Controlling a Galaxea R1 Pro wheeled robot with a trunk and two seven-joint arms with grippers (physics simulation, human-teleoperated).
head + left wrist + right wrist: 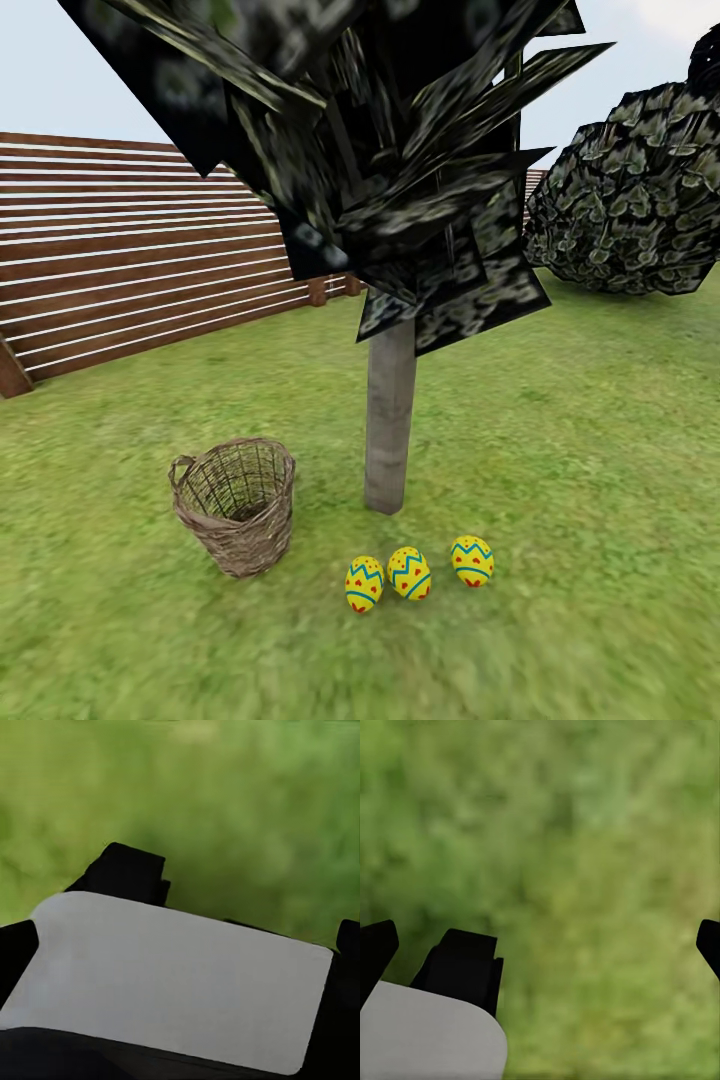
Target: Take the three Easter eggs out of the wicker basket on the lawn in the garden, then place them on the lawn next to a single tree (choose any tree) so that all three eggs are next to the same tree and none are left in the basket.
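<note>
Easter eggs, three of them, lie on the lawn (560, 450) in a loose row just in front of the tree (390, 415): the left egg (364, 583) and the middle egg (409, 572) touch or nearly touch, while the right egg (472, 560) sits a little apart from them. All are yellow with blue zigzag bands and small red marks. The wicker basket (237, 505) stands upright on the grass to the left of the trunk, near it but not touching, and what can be seen of its inside through the open weave holds no egg (the very bottom is hard to make out). Dark, jagged leaf planes hang low over the trunk. A brown slatted fence (140, 270) runs behind on the left, and a rounded bush (630, 200) stands at the right. In the left wrist view the left gripper (225, 915) hangs over blurred grass, its dark fingers (127, 870) spread wide in front of a pale panel. In the right wrist view the right gripper (585, 952) shows its fingers (461, 964) spread wide over grass, holding nothing.
</note>
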